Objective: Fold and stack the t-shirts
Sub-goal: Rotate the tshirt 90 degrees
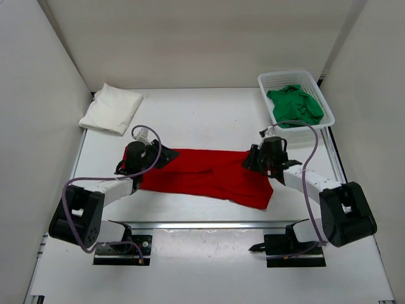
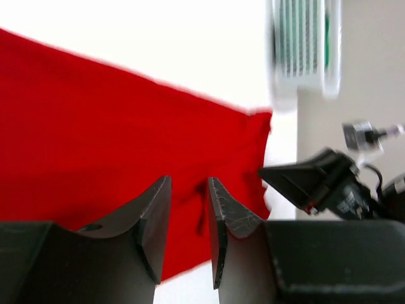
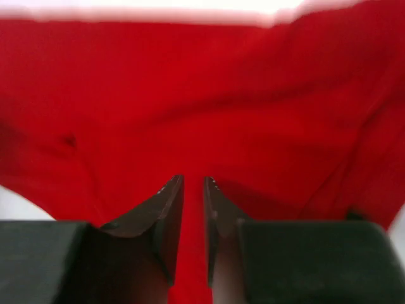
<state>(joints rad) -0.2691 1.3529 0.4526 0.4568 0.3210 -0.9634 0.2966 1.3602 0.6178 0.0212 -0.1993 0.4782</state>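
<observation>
The white t-shirt [image 1: 111, 108] lies folded at far left, the green t-shirt [image 1: 294, 105] is unfolded in the basket [image 1: 288, 77], and the red t-shirt [image 1: 202, 174] seems half folded under my left gripper [image 2: 190, 183] and right gripper [image 3: 193, 180], both slightly parted, holding nothing.

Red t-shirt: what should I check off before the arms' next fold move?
1. Red t-shirt lies flat: not ok, its right end is rumpled.
2. Left gripper at the shirt's left end, jaws apart: ok.
3. Right gripper holds cloth: cannot tell.
4. White t-shirt folded, lying apart at far left: ok.
5. Green t-shirt out of the basket: not ok, crumpled inside.
</observation>
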